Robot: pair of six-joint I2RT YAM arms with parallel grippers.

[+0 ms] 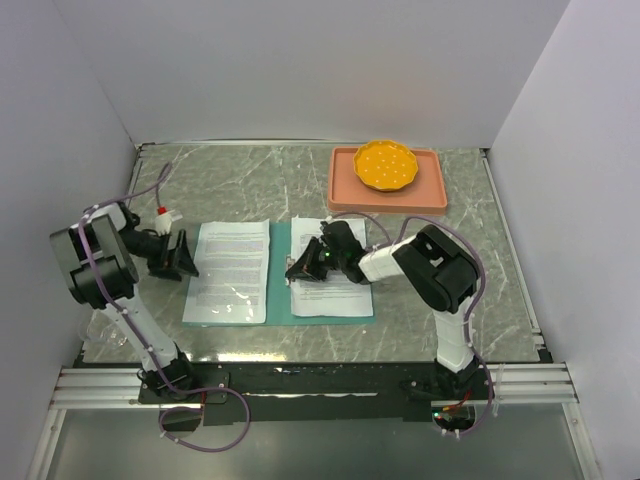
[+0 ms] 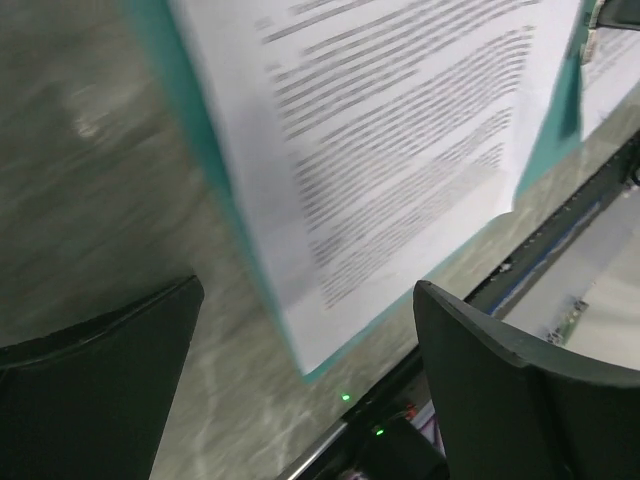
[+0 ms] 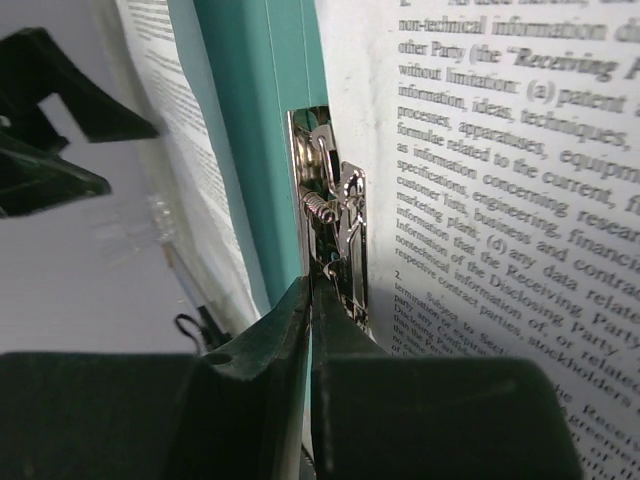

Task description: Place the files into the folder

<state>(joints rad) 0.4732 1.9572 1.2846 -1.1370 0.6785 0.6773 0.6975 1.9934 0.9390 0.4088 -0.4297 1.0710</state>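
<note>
While the folder (image 1: 281, 292) lies open and flat on the tabletop (image 1: 250, 185), the files (image 1: 230, 270) rest on it as two spreads of printed white paper. One covers its left half. The other (image 1: 335, 290) sits on its right half, with a teal strip of bare folder showing between them.

The left fingers (image 1: 185, 262) hang just off the folder's left edge. In the left wrist view these fingers (image 2: 500, 390) stand wide apart with nothing between them, and the sheet's corner and a thin teal border lie beyond them.

The right fingers (image 1: 300, 270) are over the folder's middle strip, at the inner edge of the right-hand paper. The right wrist view shows these fingers (image 3: 400, 410) pressed together, their tips meeting at the near end of a shiny metal clip (image 3: 335, 230) that sits along the strip beside the printed page. It is not possible to tell whether they pinch a part of the clip.

Beyond the folder's far right corner, and apart from it, sits a pink tray (image 1: 342, 196) carrying a yellow plate (image 1: 386, 165).
</note>
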